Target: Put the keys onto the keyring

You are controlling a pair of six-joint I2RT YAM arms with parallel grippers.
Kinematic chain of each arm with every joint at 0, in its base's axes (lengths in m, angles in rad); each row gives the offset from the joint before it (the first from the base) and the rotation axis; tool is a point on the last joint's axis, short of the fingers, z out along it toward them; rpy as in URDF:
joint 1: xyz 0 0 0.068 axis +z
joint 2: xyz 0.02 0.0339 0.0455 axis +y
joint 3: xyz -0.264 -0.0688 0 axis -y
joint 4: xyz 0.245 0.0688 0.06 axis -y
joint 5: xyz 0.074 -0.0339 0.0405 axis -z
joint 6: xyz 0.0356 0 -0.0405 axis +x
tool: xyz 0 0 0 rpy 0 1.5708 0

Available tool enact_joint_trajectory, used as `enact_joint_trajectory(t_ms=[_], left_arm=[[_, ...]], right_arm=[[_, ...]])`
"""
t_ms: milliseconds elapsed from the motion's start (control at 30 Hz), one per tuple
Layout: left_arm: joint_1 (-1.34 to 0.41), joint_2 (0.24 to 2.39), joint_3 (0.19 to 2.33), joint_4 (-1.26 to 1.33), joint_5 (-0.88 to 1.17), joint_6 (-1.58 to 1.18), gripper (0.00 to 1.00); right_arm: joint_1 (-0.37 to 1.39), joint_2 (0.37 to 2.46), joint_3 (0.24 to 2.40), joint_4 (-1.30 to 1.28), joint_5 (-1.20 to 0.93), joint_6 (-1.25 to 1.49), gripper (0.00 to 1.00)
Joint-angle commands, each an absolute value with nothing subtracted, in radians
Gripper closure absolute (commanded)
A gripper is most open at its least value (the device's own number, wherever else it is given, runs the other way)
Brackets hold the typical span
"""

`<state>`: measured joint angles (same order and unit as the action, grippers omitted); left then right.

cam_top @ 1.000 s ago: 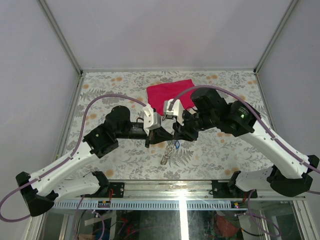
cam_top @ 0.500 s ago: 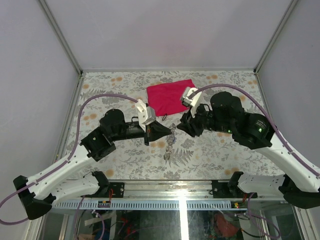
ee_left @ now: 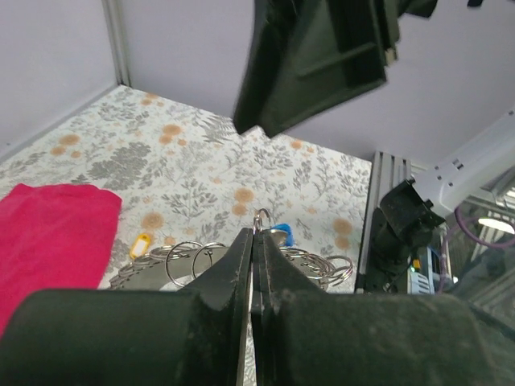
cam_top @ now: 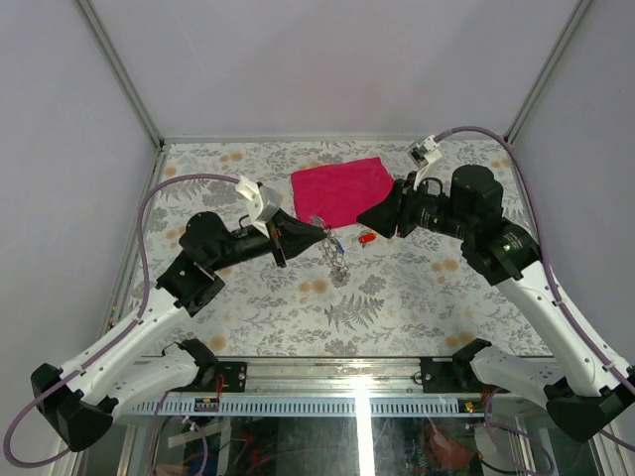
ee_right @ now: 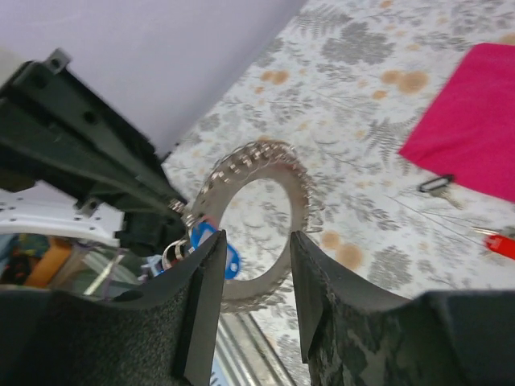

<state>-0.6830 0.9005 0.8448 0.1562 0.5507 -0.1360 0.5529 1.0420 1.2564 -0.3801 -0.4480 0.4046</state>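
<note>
The right gripper (cam_top: 365,220) has drawn back toward the far right, away from the left gripper (cam_top: 317,235), and its fingers have spread apart with nothing between them. The left gripper's fingers are pinched together on the rim of the keyring (cam_top: 332,254), which hangs from them over the floral table (cam_top: 427,297), just in front of the pink cloth (cam_top: 342,183). The keyring is a wide, flat, shiny silver loop with an open centre, its rim crowded with smaller rings (ee_left: 187,259) and a blue tag (ee_left: 280,234).
</note>
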Motion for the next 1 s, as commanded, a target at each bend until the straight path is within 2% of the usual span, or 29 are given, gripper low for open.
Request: enact_joint_trajectory(t_ms=[0,133,400,633,967], left_arm=[[-0.628,0.892,0.823,0.413,0.590,-0.228,1.00],[-0.624,0.909,0.834,0.457,0.611,-0.245,1.00],[-0.623,0.928,0.848,0.482,0.651,-0.266,1.00],[-0.623,0.921,0.848,0.474,0.651,-0.268,1.00],[-0.623,0.916,0.848,0.470,0.649,-0.265,1.00]], right_arm=[[0.542,0.998,1.184,-0.096,-0.619,0.603,0.54],[0.542,0.979,1.087,0.068,-0.631,0.701,0.49],[0.555,0.991,1.012,0.253,-0.666,0.794,0.51],[0.601,1.018,1.013,0.275,-0.664,0.794,0.60],[0.617,1.027,1.021,0.199,-0.665,0.748,0.58]])
